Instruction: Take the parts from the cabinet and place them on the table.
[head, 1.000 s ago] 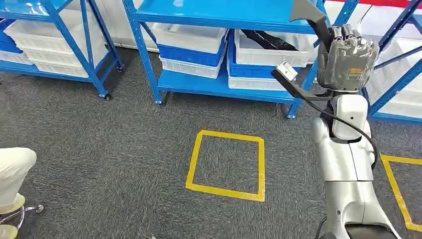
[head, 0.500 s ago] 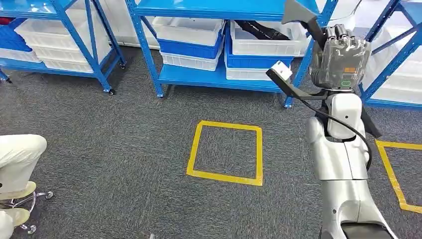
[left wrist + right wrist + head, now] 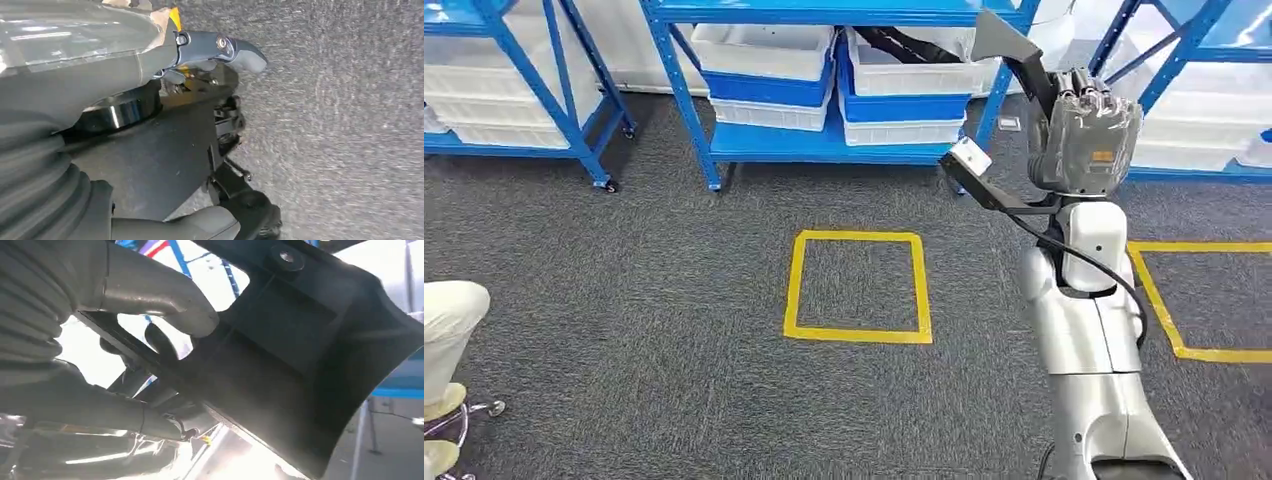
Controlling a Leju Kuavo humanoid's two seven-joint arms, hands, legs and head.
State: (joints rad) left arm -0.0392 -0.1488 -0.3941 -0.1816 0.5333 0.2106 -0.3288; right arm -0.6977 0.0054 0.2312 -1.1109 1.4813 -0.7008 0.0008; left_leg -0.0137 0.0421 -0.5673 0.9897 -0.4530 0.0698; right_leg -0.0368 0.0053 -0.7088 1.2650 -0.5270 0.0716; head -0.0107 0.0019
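Camera shifted, shelving nearer top; right robot hand [image 3: 1086, 135] still clamps angular matte-black plastic part [image 3: 1009, 50]; left robot hand [image 3: 150, 55] unclear.

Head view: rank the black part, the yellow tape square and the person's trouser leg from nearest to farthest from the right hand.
1. The black part, held in the right hand itself.
2. The yellow tape square, on the carpet left of the right arm.
3. The person's trouser leg, at the far left edge.

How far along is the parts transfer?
Done: one black part is off the shelving, gripped by the right hand; the right wrist view shows the thumb over it. In hand: carrying it. Left: placing it; no table is in sight. More black parts remain in a white bin.
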